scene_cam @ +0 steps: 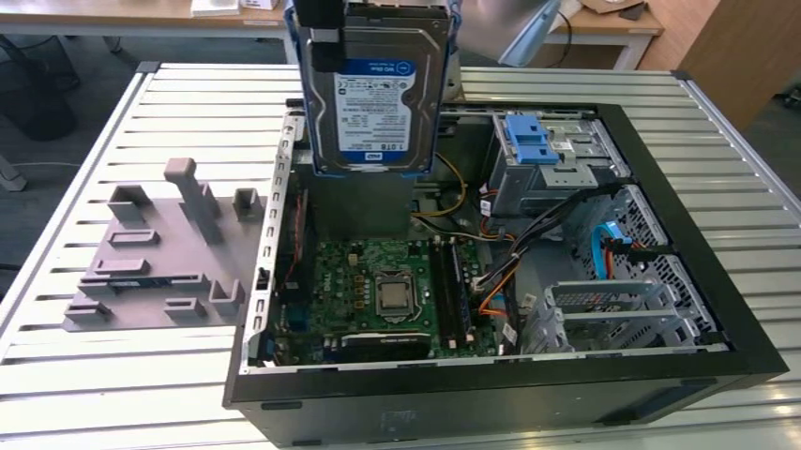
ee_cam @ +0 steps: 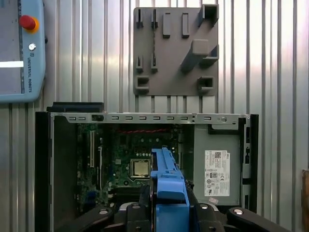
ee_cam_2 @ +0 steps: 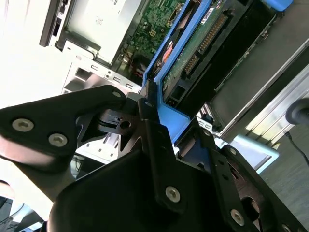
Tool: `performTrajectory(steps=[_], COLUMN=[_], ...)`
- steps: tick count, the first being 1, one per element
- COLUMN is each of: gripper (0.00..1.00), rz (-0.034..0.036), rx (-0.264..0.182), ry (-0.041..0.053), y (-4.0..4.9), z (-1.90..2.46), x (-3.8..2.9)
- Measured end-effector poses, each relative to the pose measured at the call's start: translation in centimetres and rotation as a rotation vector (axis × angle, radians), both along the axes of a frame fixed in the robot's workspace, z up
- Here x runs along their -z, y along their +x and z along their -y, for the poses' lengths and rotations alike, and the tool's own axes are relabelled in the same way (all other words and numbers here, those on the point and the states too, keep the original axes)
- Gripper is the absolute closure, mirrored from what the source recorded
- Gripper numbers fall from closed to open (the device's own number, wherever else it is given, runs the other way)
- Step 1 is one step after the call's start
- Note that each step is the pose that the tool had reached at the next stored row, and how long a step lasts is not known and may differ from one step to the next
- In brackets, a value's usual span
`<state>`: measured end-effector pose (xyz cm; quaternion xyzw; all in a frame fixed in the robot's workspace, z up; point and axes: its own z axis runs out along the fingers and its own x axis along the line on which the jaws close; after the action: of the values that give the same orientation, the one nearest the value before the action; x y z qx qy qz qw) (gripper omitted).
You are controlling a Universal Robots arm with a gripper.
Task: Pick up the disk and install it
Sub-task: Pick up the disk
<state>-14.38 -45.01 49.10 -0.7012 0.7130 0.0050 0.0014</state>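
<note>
Item count:

- One silver rectangular hard drive with a blue plastic carrier frame (scene_cam: 375, 94).
- One black end effector (ee_cam_2: 169, 118).
- One open black tower computer case (scene_cam: 501, 389).
- One green motherboard (scene_cam: 363, 281), carrying one square metal processor socket (scene_cam: 394, 292).
- One grey metal drive cage with blue latches (scene_cam: 541, 150).
- One grey power-supply box with a white sticker (ee_cam: 203, 145).
- One grey plastic fixture plate with raised blocks (scene_cam: 157, 267).
- One slatted metal surface (scene_cam: 100, 394).
- One light-blue handheld control pendant (ee_cam: 14, 48), fitted with one round red button (ee_cam: 27, 22).
</note>
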Motion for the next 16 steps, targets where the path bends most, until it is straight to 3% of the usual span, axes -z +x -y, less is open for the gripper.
performTrajectory(steps=[16], gripper=[0.64], rz=[-0.0003], rx=[0.004], ry=[0.0001], y=[2.85], z=[0.73], x=[0.00])
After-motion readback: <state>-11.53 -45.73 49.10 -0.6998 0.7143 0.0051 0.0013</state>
